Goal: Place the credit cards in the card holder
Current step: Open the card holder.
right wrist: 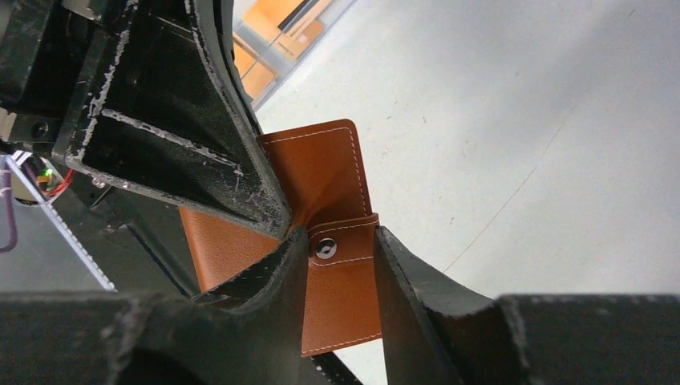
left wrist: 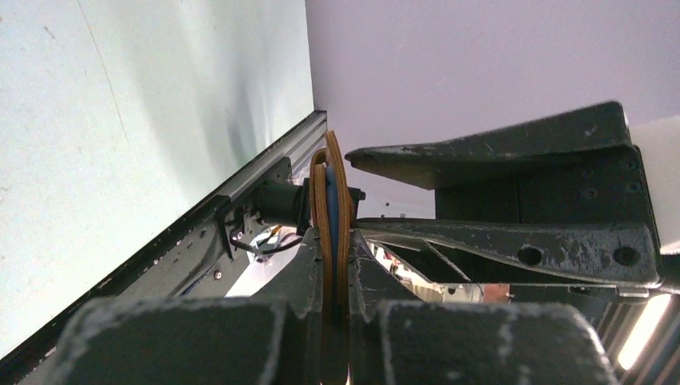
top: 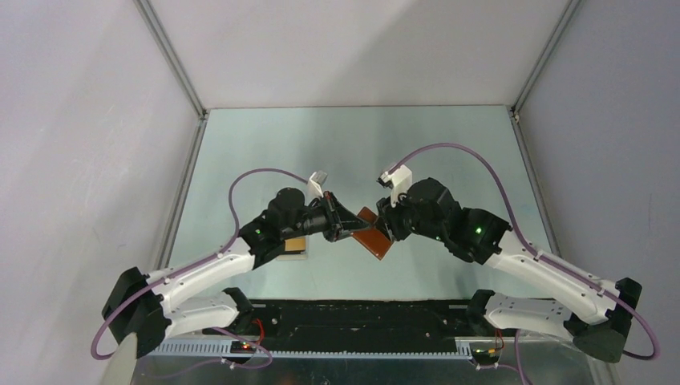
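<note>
Your left tool (left wrist: 335, 261) was clamped narrow on the card holder (right wrist: 319, 172), pinching its stitched edge. That left the holder hanging in the air over the middle of the counter (top: 417, 144), between your two arms. Your right tool (right wrist: 343, 255) sat with a jaw on either side of the snap tab (right wrist: 345, 277), set narrow, though I couldn't tell whether it truly pinched. The credit cards (top: 295, 243) lay in a clear box (right wrist: 282, 38) on the left of the counter, under your left arm, and I saw none in the holder. I judged you were at the opening step, with the holder folded shut. The next move called for a firm bite on that tab, then a pull away from the left tool to pop the snap while the left held firm.
</note>
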`<state>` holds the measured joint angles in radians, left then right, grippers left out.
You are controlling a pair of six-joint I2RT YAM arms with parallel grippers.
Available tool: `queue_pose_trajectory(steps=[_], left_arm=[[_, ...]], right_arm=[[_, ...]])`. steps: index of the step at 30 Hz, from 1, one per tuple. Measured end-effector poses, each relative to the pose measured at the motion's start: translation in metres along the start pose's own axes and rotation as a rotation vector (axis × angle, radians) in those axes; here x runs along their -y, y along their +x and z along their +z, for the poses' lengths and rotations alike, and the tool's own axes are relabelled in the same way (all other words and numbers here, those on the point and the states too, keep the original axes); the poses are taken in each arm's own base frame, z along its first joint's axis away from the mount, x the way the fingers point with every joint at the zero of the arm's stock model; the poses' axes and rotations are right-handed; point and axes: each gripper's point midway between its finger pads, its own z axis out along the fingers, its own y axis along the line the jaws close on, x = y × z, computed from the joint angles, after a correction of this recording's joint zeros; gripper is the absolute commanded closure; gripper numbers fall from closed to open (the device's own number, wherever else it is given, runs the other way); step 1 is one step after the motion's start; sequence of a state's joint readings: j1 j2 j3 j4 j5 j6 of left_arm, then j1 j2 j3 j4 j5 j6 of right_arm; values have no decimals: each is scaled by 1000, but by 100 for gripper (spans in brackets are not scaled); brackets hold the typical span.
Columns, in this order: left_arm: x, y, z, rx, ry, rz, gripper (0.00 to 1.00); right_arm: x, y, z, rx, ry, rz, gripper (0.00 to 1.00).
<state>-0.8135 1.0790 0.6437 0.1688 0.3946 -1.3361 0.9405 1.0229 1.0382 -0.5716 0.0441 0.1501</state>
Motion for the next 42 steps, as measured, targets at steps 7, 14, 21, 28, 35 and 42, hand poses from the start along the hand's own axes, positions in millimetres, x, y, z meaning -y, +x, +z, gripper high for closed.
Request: queue_pose_trajectory(steps=[7,14,21,28,35,42], left_arm=[[7,-4,-5,37,19,-5,100],[10,1,-9,21,28,-12,100],[15,6,-14,-2,45,4,100],[-3,9,-16,-24,-43,129,100],[3,6,-22,-41,-77,295,100],[-1,9,-14,-87,-108,287,100]], right_arm=[[-1,-12,-5,53,92,-102,67],[35,-6,-5,20,332,-201,69],[83,4,-11,-52,484,-158,66],[122,1,-30,-8,325,186,30],[82,-12,-42,38,-35,328,1],[6,-2,-38,-30,-223,162,1]])
